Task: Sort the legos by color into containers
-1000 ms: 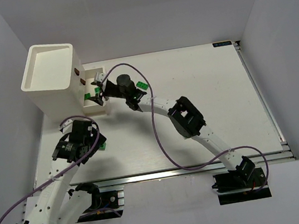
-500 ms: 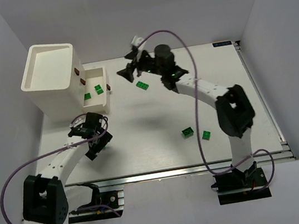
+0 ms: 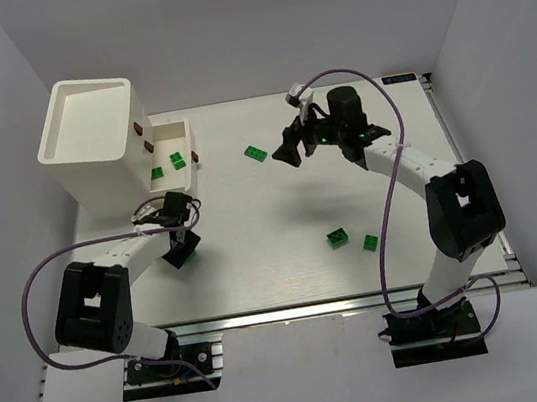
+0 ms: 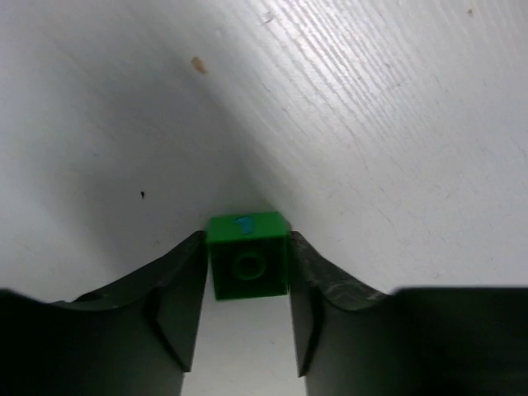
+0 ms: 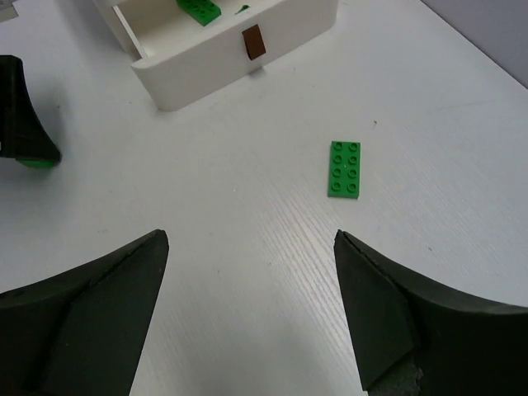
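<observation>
Sitting in the left claw (image 4: 247, 243): small green brick (image 4: 247, 268), apparently resting on the tabletop (image 4: 371, 124), near-left, just short of the containers.
Left claw state: fingers (image 4: 177, 313) pressed against two opposite sides of the brick, pinching it.
Bearing for the drop: low tray (image 3: 173, 195) lies just beyond the left claw, beside the tall bin (image 3: 92, 172); the left arm is far nearer than the right.
Right claw (image 5: 247, 305): spread wide, holding nothing.
Right claw's nearest piece: long green plate (image 5: 344, 169), ahead and slightly right, long axis running roughly away from the claw.
Overhead and right wrist views: green pieces in the tray (image 3: 177, 159); overhead view only: two loose green bricks (image 3: 338, 237) near-right.
Left wrist view only: the finger contact, hidden from above.
</observation>
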